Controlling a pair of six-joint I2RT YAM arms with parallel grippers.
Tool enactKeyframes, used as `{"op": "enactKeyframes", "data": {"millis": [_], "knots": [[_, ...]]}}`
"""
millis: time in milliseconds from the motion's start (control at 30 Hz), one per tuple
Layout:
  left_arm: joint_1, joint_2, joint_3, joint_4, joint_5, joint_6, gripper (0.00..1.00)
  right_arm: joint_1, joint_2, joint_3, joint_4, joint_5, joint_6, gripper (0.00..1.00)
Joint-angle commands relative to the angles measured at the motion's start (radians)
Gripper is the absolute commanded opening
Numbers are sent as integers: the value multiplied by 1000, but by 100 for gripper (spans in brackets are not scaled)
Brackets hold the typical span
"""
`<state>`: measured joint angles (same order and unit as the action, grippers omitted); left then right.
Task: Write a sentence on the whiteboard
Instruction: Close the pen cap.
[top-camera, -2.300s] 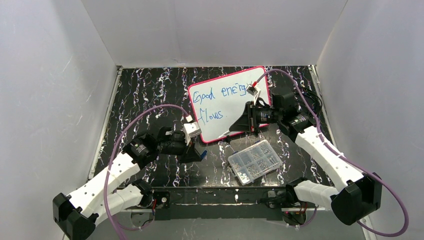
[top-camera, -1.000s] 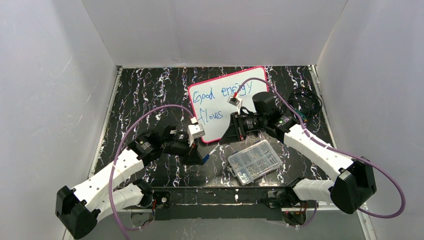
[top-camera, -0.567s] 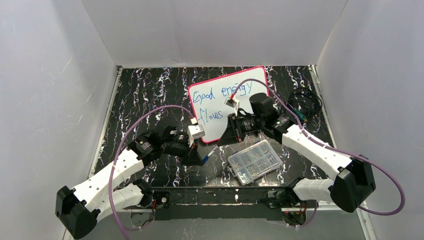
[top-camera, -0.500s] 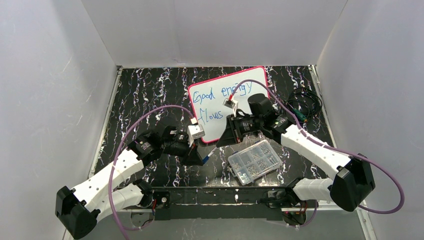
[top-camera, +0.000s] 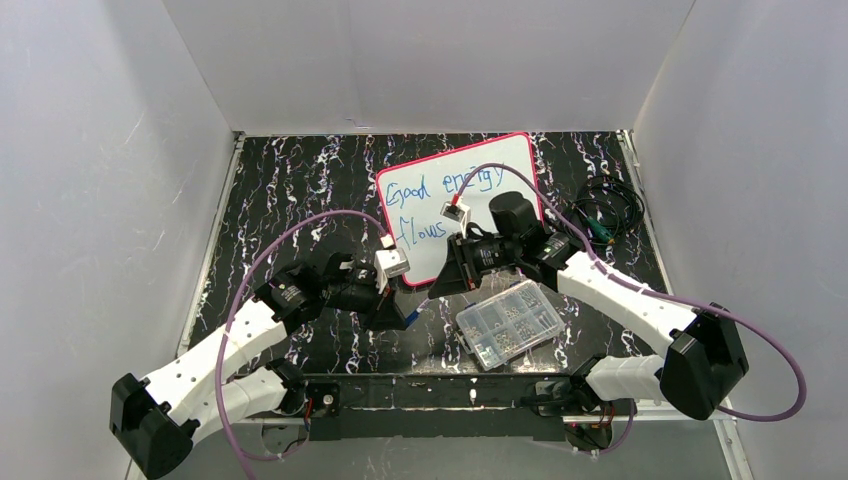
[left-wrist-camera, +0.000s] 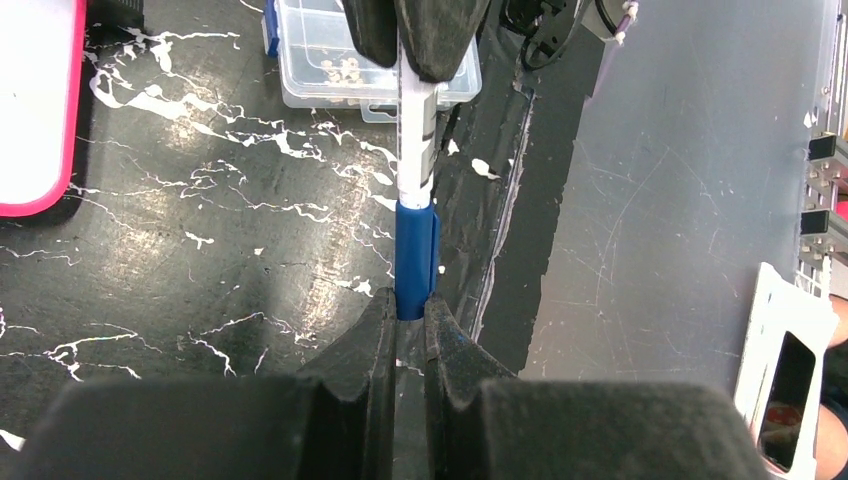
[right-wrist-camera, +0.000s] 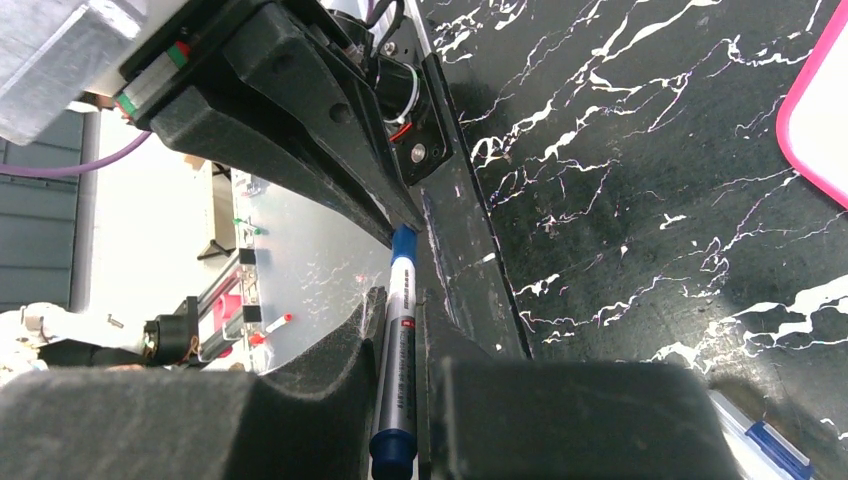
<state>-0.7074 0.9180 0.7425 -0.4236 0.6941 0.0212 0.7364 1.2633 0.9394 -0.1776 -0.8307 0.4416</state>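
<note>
The whiteboard (top-camera: 512, 155) lies flat at the back of the black marbled table (top-camera: 300, 190), and the sentence (top-camera: 430, 187) sits on it in blue in two lines, so we judge the writing itself done. That explains why both arms meet in front of the board and not over it. The right gripper (right-wrist-camera: 400, 305) is clamped on the barrel of the marker (left-wrist-camera: 417, 150), and the left gripper (left-wrist-camera: 408, 310) is pinched tight on the blue cap (left-wrist-camera: 415, 250). The two are lined up end to end on one axis, which reads to us as recapping. Holding the pen well up over bare table, just beside the clear parts box (top-camera: 508, 322), keeps the tip away from the fresh ink. The cap touches the barrel, but the nib is inside it, and we cannot tell whether it is pushed fully home. From above, the right arm covers the board's near right corner, and the wrist cameras catch only a slice of its pink-red frame. We read "Good energy" and "flows" from above; any closing full stop is too small for us to confirm. A dark tangle of cable (top-camera: 600, 215) lies to the right of the board, its ends unclear.
</note>
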Motion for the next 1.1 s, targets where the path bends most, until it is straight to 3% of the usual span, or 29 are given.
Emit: {"op": "enactKeyframes", "data": {"millis": [0, 1067], "knots": [[-1, -28, 24, 44, -45, -13, 0, 27, 5, -32, 71, -14, 38, 1], [0, -25, 65, 251, -117, -114, 0, 136, 43, -67, 95, 42, 50, 1]]}}
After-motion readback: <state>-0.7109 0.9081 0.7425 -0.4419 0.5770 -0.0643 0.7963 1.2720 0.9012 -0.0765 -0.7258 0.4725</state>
